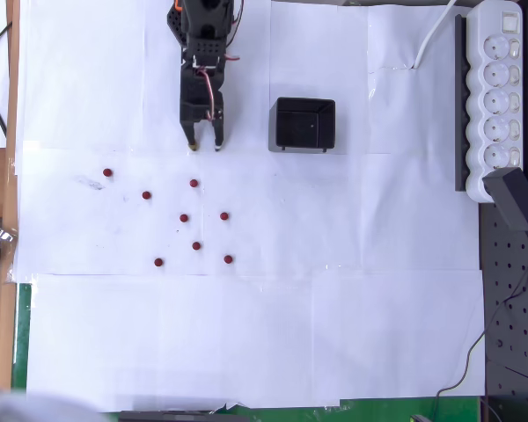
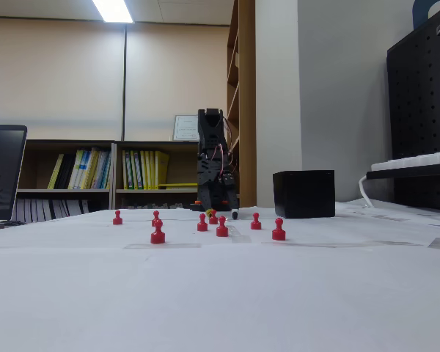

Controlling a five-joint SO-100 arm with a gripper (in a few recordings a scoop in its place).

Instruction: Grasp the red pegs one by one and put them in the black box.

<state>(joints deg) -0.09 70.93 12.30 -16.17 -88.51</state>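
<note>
Inspection takes the black box (image 1: 304, 124) as reference, working from the near side of the fixed view outward.

The red pegs (image 1: 184, 218) lie scattered on the white paper (image 1: 246, 334), all to the left of the box and nearer the front of the table in the overhead view, well apart from it. Eight are counted from above. The nearest pair, at the front of the cluster, sit well forward of the box; one outlier (image 1: 107, 173) lies far left. None is inside the box, so the task appears not yet begun.

In the fixed view each peg (image 2: 158, 234) shows a round head over a narrower waist and a flared foot, standing upright. They look like small hard plastic pieces: light, rigid, probably smooth and apt to tip or skid if nudged sideways. The waist below the head is judged the best hold, jaws closing squarely from above.

The gripper (image 1: 205, 143) stands to the left of the box, roughly level with its front wall, tips pointing down toward the paper. The jaws stand slightly apart, holding nothing.

The box rests open-topped, thin-walled and likely light enough to shift if struck.
</note>
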